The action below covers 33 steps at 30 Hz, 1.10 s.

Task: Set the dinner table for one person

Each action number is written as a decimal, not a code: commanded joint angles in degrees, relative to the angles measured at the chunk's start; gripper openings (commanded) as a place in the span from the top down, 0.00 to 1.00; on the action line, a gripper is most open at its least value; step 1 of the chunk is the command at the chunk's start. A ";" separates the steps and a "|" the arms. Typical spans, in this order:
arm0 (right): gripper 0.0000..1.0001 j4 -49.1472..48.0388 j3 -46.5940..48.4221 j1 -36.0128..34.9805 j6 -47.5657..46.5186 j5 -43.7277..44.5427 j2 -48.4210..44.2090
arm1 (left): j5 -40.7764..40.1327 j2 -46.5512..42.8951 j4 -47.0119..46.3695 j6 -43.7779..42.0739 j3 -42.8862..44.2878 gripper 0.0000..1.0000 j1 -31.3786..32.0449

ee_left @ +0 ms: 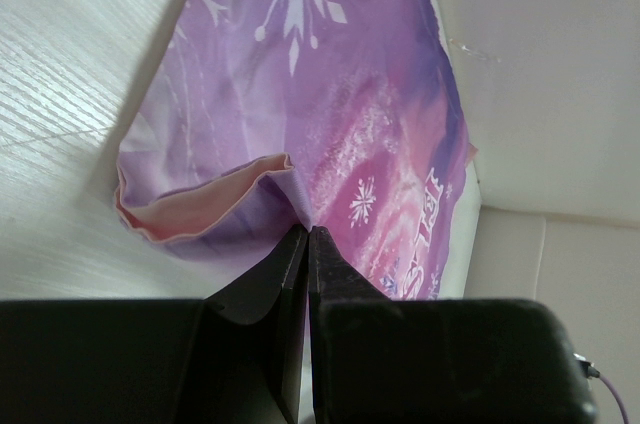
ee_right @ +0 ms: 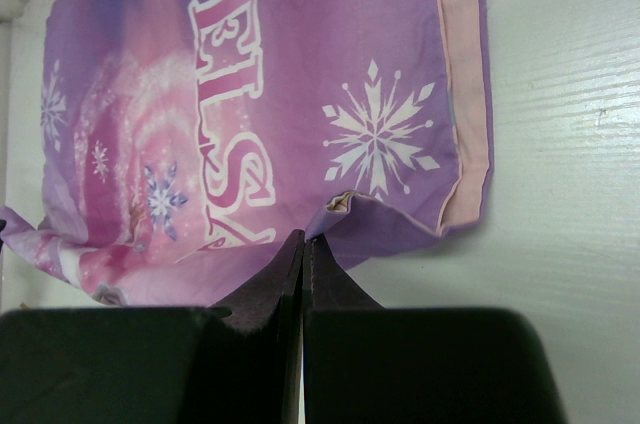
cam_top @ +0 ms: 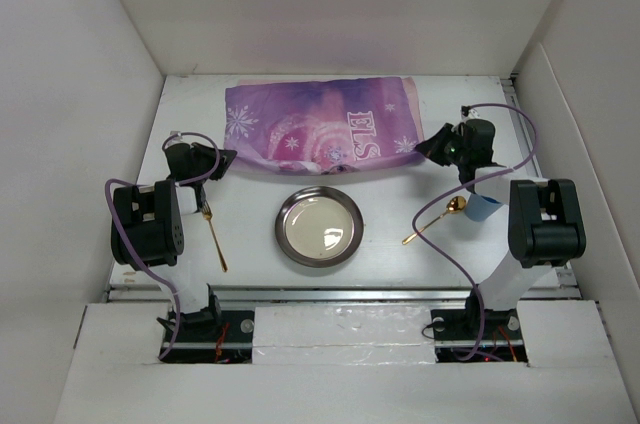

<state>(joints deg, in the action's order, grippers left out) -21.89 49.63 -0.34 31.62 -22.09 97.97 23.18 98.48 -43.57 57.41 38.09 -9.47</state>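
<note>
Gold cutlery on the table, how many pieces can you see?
2. One gold piece lies left of the plate; a spoon lies right of it. More could be hidden under the cloth.

Plain white flat wall panels (cam_top: 70, 94) on the left, far and right sides, meeting at the far corners. Along the near edge, a silver metal rail (cam_top: 340, 292). Just nearer than that, a flat white board (cam_top: 340, 336), glossy across its middle.
</note>
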 commanded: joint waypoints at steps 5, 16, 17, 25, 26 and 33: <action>1.00 -4.74 -5.93 0.34 -2.09 1.43 -6.57 | -2.08 -9.08 -3.90 -1.86 -4.68 0.95 -0.37; 0.88 -2.55 -15.07 0.34 -0.59 6.09 -14.73 | -5.77 -18.13 2.51 -0.72 -8.47 0.85 -0.37; 0.88 -1.50 -15.69 -0.18 -0.33 6.79 -16.83 | -7.34 -19.10 4.35 -0.72 -8.73 0.86 -0.37; 0.81 1.85 -22.72 -3.78 -0.94 10.13 -29.41 | -12.80 -31.76 10.17 -3.43 -9.00 0.82 1.81; 0.72 2.72 -23.17 -5.36 -1.46 10.05 -30.55 | -13.33 -32.64 12.78 -4.40 -7.95 0.82 3.31; 0.41 -1.22 -25.37 -19.93 -4.81 1.79 -31.36 | -16.59 -40.54 24.58 -14.95 5.23 0.83 24.14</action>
<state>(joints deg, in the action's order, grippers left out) -20.16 24.64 -14.22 28.97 -16.67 66.50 7.94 63.31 -23.07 49.10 37.36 9.19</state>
